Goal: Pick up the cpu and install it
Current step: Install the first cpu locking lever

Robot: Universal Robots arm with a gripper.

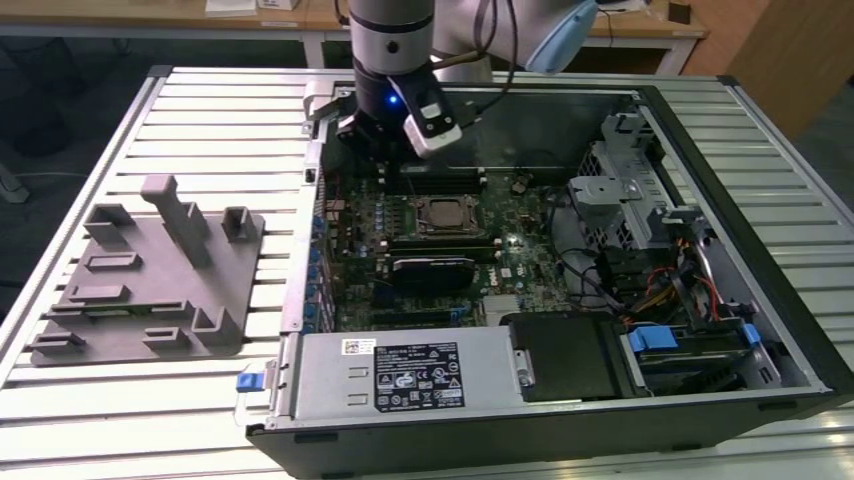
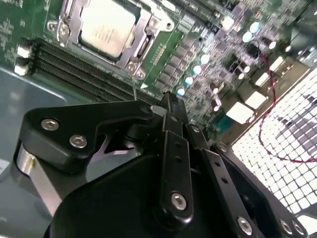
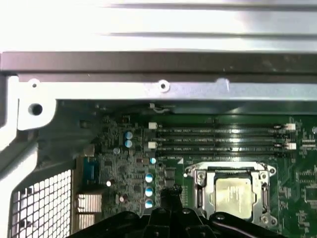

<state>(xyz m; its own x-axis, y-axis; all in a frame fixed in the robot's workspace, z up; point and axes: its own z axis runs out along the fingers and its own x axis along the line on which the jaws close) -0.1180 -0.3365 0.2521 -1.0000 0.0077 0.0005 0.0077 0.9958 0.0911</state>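
End effector (image 2: 167, 99) (image 3: 171, 191): closed narrow, tips together, grips nothing; hangs low over the green motherboard (image 1: 521, 262), just beside the metal socket frame (image 3: 199, 182) and above a row of pale blue capacitors (image 3: 148, 184). Inside the socket frame, flat and face up, the cpu (image 1: 441, 213) (image 2: 106, 25) (image 3: 235, 196), silver-beige top uncovered, close to the end effector but not touching it. Just past the socket frame, on the side toward the far wall of the computer case (image 1: 754, 235), long black memory slots (image 3: 223, 139) in parallel. Farther from the socket frame, at the near end of the case in the exterior view, a silver power supply (image 1: 400, 375). Well apart from the socket frame, outside the case at the exterior view's left, a grey plastic fixture (image 1: 147, 285) on the slatted metal desk (image 1: 80, 420).
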